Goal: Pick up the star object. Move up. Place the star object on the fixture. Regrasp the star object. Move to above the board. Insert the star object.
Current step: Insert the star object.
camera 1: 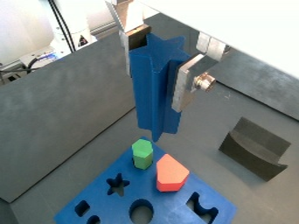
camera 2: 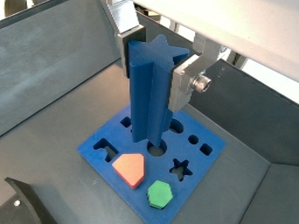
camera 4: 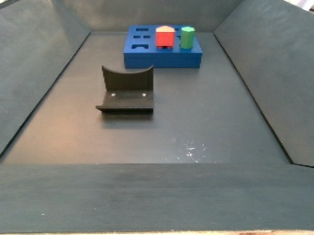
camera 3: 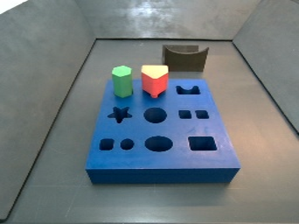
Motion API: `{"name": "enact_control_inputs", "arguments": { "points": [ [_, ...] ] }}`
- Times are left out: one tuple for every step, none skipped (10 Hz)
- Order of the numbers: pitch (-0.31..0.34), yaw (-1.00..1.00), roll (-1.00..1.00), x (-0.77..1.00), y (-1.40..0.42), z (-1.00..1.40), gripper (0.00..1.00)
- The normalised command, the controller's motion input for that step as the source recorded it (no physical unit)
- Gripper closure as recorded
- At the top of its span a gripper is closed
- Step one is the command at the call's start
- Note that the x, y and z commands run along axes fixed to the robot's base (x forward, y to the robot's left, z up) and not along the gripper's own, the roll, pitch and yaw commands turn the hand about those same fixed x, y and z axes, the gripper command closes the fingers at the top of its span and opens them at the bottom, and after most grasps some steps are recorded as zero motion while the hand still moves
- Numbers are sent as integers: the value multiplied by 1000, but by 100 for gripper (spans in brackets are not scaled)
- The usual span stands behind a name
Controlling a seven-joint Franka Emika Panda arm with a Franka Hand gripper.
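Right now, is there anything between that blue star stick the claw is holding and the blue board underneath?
Nothing: in both wrist views the gripper holds the star object upright above the board, with only open air below its tip.

I see the star object (camera 1: 152,87), a dark-blue star-section prism, clamped upright between the fingers of the gripper (camera 1: 158,63), high above the board (camera 3: 163,163). The board lies flat on the floor. The fixture (camera 4: 127,90) stands apart from it, its notch unoccupied.
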Motion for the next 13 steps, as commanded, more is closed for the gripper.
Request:
{"name": "enact_control_inputs", "arguments": {
  "points": [
    [-37, 0, 0, -43, 0, 0, 100],
    [-50, 0, 0, -54, 0, 0, 100],
    [-16, 0, 0, 0, 0, 0, 100],
    [0, 0, 0, 0, -17, -26, 100],
    [-11, 0, -4, -20, -80, -260, 100],
    [-60, 0, -70, -283, -89, -400, 100],
    [-54, -86, -64, -451, -146, -583, 100],
    [-91, -251, -106, -726, -191, -734, 100],
    [-54, -340, -161, -680, -209, -823, 100],
    [-43, -366, -183, -591, -246, -786, 100],
    [-19, -509, -229, -394, -197, -700, 100],
    [0, -709, -254, -166, -86, -586, 100],
    [-33, -749, -273, -66, -69, -331, 100]
  ]
}}
